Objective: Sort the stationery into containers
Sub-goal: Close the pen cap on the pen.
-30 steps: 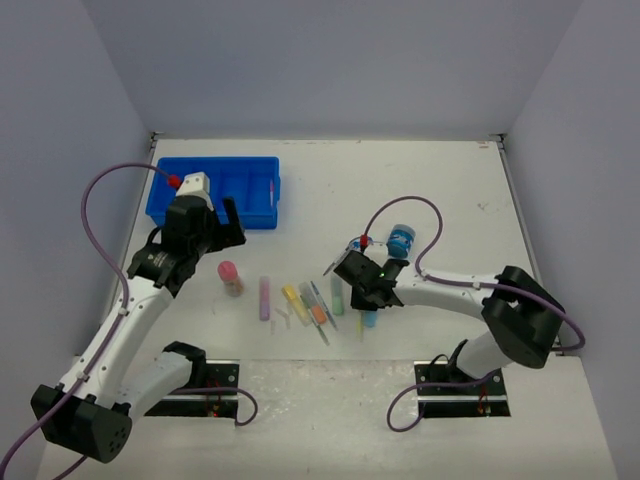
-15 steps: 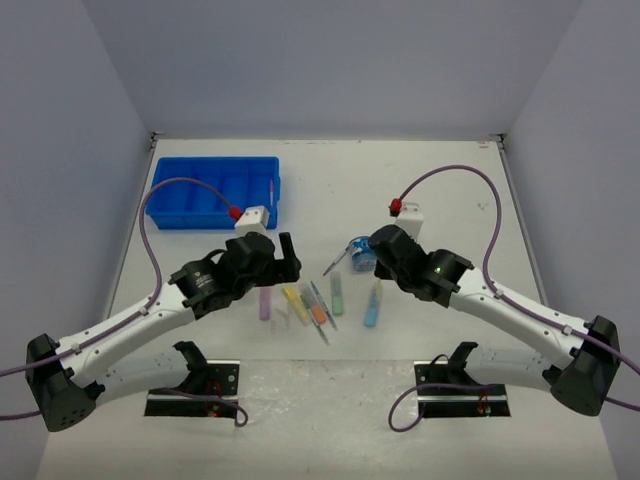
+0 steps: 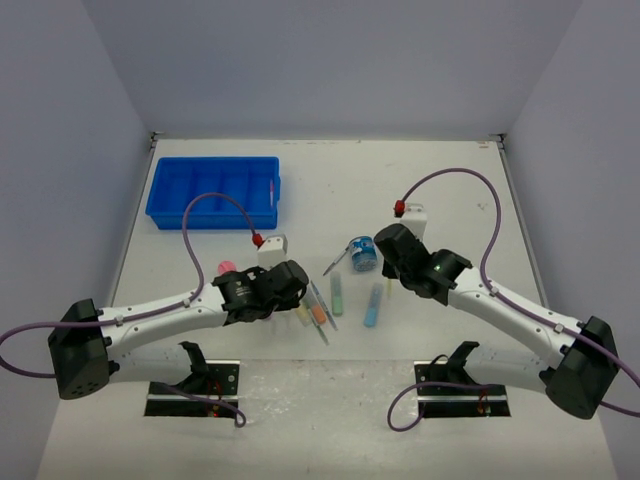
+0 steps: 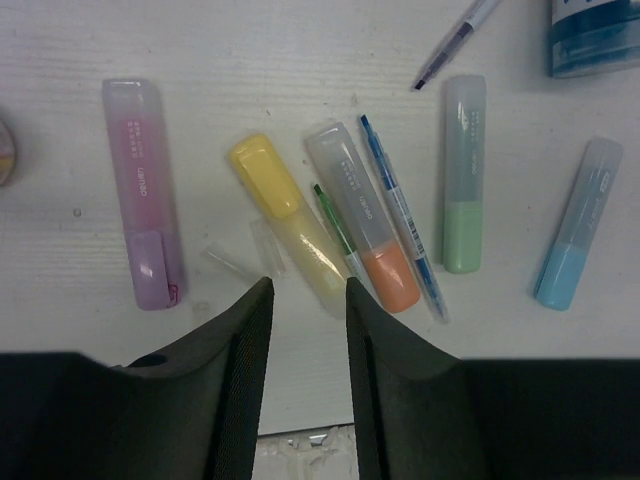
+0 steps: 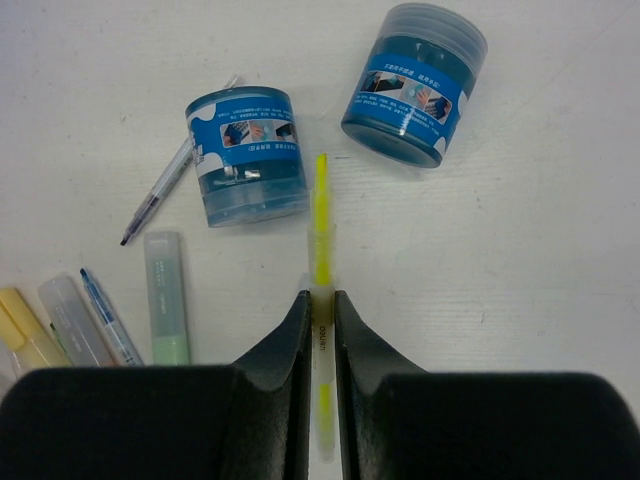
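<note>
Blue tray [image 3: 213, 190] sits at the upper left of the overhead view, well apart from the loose stationery bunched at centre, and both my arms are down over that bunch. My left end effector [image 3: 297, 300] is over the marker row. My right end effector [image 3: 372, 258] is just beside a round tub [image 3: 361, 252]. The pink-capped bottle [image 3: 227, 268] waits left of the row.

On the left wrist view the jaws are half-spread and grasping nothing. The yellow marker [image 4: 285, 215] runs diagonally, its pale lower end poking into the gap. The purple marker [image 4: 142, 190] lies to its left and the orange marker [image 4: 362, 225] close on its right, with a thin green pen [image 4: 335, 218] wedged between them. To do this well, I reckon I should square the jaws across the yellow barrel, drop lower, and close without catching that green pen or nudging the orange one.

The right wrist view shows me clenched tight on a thin yellow pen [image 5: 321, 225], which points up the frame between the round tub and a second tub [image 5: 415, 85]. Overhead, my arm hides that second tub and most of the pen. Neither wrist view shows the tray, where all this belongs. I can't tell whether the pen has left the table [image 3: 420, 180].
</note>
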You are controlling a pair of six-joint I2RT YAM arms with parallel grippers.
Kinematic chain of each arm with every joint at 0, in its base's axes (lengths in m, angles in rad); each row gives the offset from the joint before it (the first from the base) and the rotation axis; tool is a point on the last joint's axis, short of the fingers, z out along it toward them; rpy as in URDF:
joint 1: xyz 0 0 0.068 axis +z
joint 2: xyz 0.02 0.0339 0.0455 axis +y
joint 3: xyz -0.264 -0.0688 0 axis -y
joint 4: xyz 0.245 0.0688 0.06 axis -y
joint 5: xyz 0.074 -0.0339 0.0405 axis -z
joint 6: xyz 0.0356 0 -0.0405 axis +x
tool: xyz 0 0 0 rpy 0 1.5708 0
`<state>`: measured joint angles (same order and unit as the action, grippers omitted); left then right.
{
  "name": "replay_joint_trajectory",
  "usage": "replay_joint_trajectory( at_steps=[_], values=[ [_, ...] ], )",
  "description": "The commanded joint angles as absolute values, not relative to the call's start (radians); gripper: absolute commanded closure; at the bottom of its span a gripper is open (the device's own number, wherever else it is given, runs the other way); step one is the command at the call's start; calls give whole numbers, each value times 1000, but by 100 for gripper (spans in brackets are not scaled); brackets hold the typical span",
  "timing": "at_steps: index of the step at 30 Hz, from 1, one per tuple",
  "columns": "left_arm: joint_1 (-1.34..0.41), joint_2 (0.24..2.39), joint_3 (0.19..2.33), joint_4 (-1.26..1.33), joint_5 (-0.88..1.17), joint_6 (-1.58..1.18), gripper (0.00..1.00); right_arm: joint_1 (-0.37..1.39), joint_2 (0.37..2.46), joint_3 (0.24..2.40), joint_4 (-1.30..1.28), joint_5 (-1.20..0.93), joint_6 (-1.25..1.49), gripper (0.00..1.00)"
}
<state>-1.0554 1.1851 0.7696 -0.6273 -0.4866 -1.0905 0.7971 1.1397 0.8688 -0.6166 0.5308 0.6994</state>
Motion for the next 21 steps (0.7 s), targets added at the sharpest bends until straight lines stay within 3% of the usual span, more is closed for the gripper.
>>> replay_joint_trajectory(
  at_steps=[1,13,21],
  values=[
    [-1058,1194,757,-625,-577,-1172,65,781,1144,857,-551,531,664,100],
    [-1054,1320,766,-661,-627,-1241,74,760,1150,829,-514,515,633,100],
    [-1040,1350,762,-678,-630,-1282,72,752,1154,815,-500,505,627,100]
  ],
)
